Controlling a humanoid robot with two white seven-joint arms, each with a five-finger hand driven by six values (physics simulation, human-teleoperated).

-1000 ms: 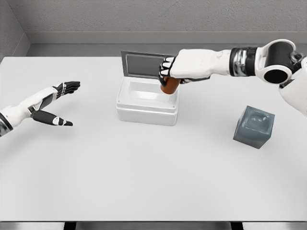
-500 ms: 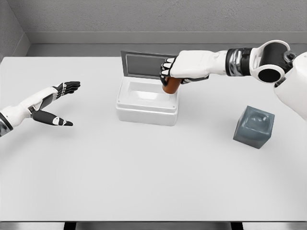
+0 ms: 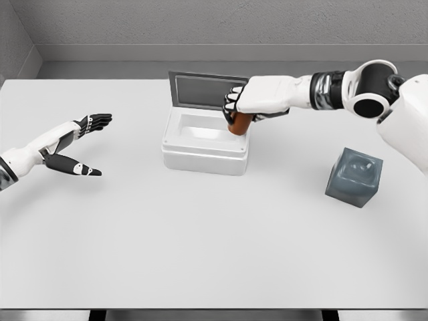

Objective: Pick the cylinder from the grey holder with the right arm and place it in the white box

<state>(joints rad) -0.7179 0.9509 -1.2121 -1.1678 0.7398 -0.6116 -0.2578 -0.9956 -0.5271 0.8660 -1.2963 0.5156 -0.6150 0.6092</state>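
The right hand [image 3: 249, 101], fingers wrapped around the cylinder [image 3: 239, 123], holds it at the white box [image 3: 204, 142] right wall, where releasing risks it catching the rim and tipping outside

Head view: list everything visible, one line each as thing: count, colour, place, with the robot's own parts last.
table: one, white, fills most of the view.
white box: one, white, lid up with a grey inner face, on the table at centre rear.
cylinder: one, reddish brown, held over the box's right rear corner, upper part hidden by the hand.
grey holder: one, dark grey cube, on the table at right, nothing in its top recess.
wall: one, grey, behind the table.
left hand: one, white with dark fingers, open, over the table's left side.
right hand: one, white with dark fingertips, closed around the cylinder above the box.
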